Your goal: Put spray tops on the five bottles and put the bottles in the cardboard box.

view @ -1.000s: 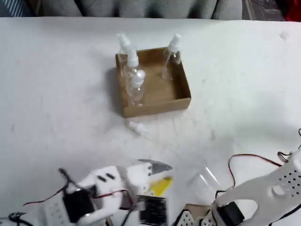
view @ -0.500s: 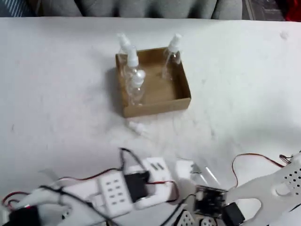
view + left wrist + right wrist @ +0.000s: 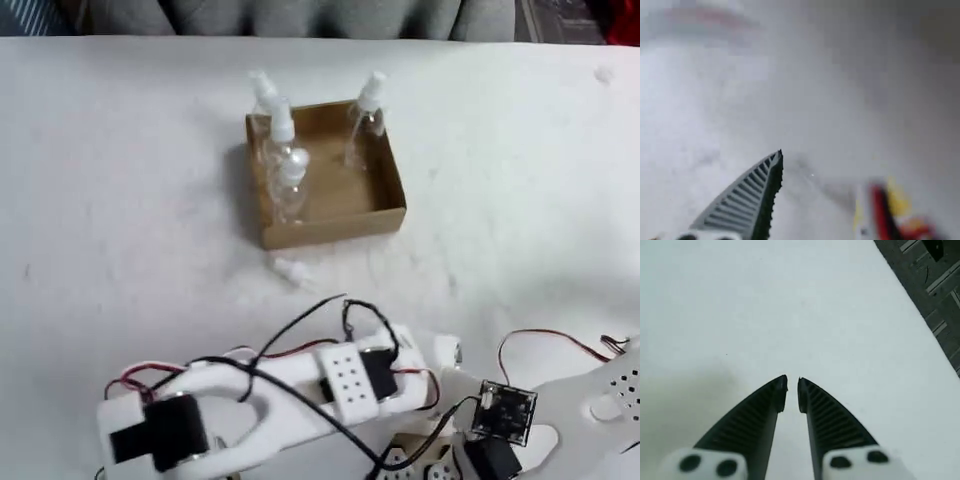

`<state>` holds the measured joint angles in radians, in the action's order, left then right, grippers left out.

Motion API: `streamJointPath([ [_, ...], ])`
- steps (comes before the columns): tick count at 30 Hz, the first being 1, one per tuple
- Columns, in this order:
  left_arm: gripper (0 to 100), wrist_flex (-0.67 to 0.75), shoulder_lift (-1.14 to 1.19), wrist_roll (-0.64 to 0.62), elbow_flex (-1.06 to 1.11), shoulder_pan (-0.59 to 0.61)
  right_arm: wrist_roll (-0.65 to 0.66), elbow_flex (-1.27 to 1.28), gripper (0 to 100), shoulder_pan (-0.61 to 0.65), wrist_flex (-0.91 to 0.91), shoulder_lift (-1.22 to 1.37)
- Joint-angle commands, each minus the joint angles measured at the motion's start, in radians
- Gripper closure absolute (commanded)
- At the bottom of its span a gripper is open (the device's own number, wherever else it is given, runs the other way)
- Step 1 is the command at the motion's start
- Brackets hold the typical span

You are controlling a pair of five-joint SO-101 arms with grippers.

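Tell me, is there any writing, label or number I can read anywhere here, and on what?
None can be read.
The box and the bottles show no print.
The black board at the table's near edge is too blurred to tell.

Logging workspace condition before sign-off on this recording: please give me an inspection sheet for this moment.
Surface: white table, no spills seen.
Job's things: cardboard box holds four capped bottles, upright; one loose spray top lies on the table in front of the box.
Clutter: nothing seen.
Grippers: right gripper slightly open and empty above the table; left gripper low over the table, state unclear.
Cables: red and black wires loop over an arm.
Surroundings: grey upholstered seat beyond the far edge.
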<state>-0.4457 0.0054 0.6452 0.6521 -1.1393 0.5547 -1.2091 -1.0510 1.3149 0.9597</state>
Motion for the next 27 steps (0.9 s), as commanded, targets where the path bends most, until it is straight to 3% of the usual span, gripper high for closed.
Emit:
streamJointPath([
  [1, 79, 0.025, 0.058, 0.017, -0.095, -0.010, 0.014, -0.057, 98.1, -0.019, 0.008, -0.028],
  [12, 82, 0.209, 0.139, -0.037, -0.095, 0.110, 0.014, -0.049, 98.1, -0.024, 0.018, -0.027],
  [22, 83, 0.196, 0.120, -0.176, -0.086, 0.191, 0.014, -0.057, 98.1, -0.012, 0.105, -0.033],
  [27, 82, 0.138, 0.004, -0.272, -0.086, 0.228, 0.003, -0.058, 98.1, 0.036, 0.309, -0.077],
])
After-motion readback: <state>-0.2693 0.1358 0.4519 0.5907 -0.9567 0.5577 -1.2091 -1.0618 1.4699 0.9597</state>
